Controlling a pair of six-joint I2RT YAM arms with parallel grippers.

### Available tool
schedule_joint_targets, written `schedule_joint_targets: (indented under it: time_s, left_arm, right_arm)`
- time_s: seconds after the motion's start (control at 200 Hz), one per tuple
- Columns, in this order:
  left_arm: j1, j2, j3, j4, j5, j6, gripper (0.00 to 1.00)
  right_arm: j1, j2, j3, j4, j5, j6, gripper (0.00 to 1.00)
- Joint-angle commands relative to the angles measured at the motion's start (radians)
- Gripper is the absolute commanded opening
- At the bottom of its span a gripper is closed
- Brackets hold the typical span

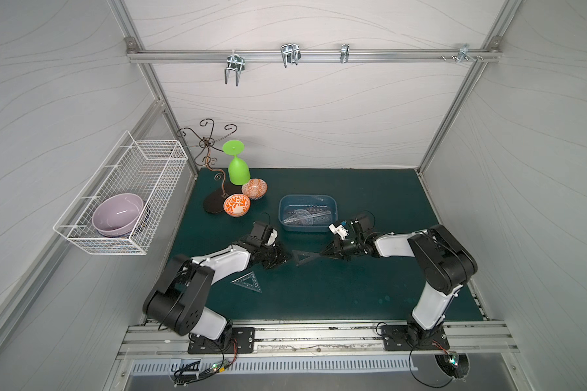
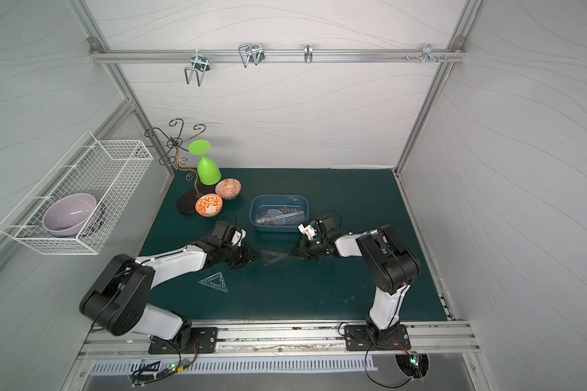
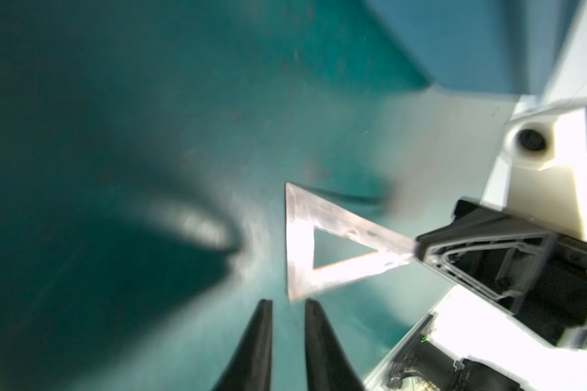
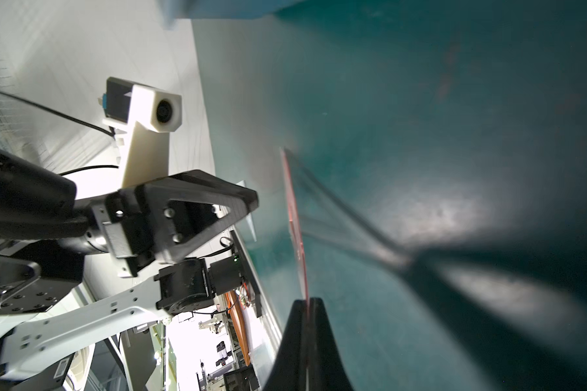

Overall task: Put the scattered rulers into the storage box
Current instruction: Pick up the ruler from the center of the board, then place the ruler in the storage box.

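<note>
Smoky-dark and translucent, the triangular plastic set square [image 1: 295, 258] [image 2: 264, 258] hung between the two arms, raised off the dark green table mat [image 1: 353, 287]. Its shadow lay apart from it in the wrist views. The right gripper [image 4: 307, 301] was clamped on one sharp corner of it. From that arm's own wrist camera the sheet appeared edge-on [image 4: 297, 230], running straight out from the pinched fingertips.

The left gripper [image 3: 288, 304] stood with its two black fingers [image 3: 261, 338] parted and nothing between them. The opposite corner of the dark set square [image 3: 299, 243] sat just ahead of that gap; whether it touched a fingertip could not be told.

A clear triangular plastic set square [image 1: 248, 282] lay flat on the mat just beside the left forearm. The small shallow blue plastic storage box [image 1: 305, 197] stood just behind the grippers, holding a clear semicircular protractor [image 1: 302, 218] and long straight rulers [image 1: 316, 211].

To the left of the box were two orange-patterned bowls [image 1: 237, 204] and an upturned green plastic goblet [image 1: 239, 169]. A white wire basket [image 1: 99, 241] on the left wall held a lilac bowl [image 1: 117, 213].
</note>
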Motion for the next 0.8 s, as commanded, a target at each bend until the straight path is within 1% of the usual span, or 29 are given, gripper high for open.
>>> schedule_joint_targets:
  time_s: [0.0,0.055,0.1,0.155,0.23,0.31,0.43,0.57,0.69,0.795]
  left_arm:
    - [0.062,-0.121,0.105,-0.219,-0.073,0.046,0.39]
    - [0.095,-0.158,0.14,-0.276,-0.065,0.077,0.41]
    - [0.118,-0.18,0.178,-0.328,-0.081,0.104,0.42]
    - [0.142,-0.19,0.231,-0.39,-0.102,0.14,0.43]
    - [0.174,-0.189,0.286,-0.435,-0.105,0.168,0.43]
    - [0.199,-0.175,0.327,-0.461,-0.098,0.184,0.43]
    - [0.208,-0.16,0.361,-0.48,-0.091,0.203,0.43]
    - [0.226,-0.146,0.367,-0.493,-0.102,0.224,0.44]
    - [0.244,-0.129,0.358,-0.486,-0.095,0.23,0.44]
    - [0.25,-0.114,0.345,-0.475,-0.084,0.229,0.44]
  right_arm:
    - [0.006,-0.121,0.04,-0.071,0.016,-0.022,0.0]
    - [0.007,-0.161,0.065,-0.099,0.028,-0.022,0.0]
    - [0.006,-0.182,0.114,-0.148,0.035,-0.037,0.0]
    - [0.005,-0.191,0.19,-0.213,0.065,-0.066,0.0]
    - [0.002,-0.174,0.289,-0.255,0.119,-0.091,0.0]
    - [0.0,-0.105,0.392,-0.271,0.173,-0.102,0.0]
    - [-0.002,0.036,0.558,-0.344,0.271,-0.144,0.0]
    - [0.007,0.174,0.726,-0.403,0.313,-0.198,0.0]
    - [0.015,0.245,0.794,-0.424,0.332,-0.217,0.0]
    - [0.024,0.296,0.826,-0.43,0.31,-0.213,0.0]
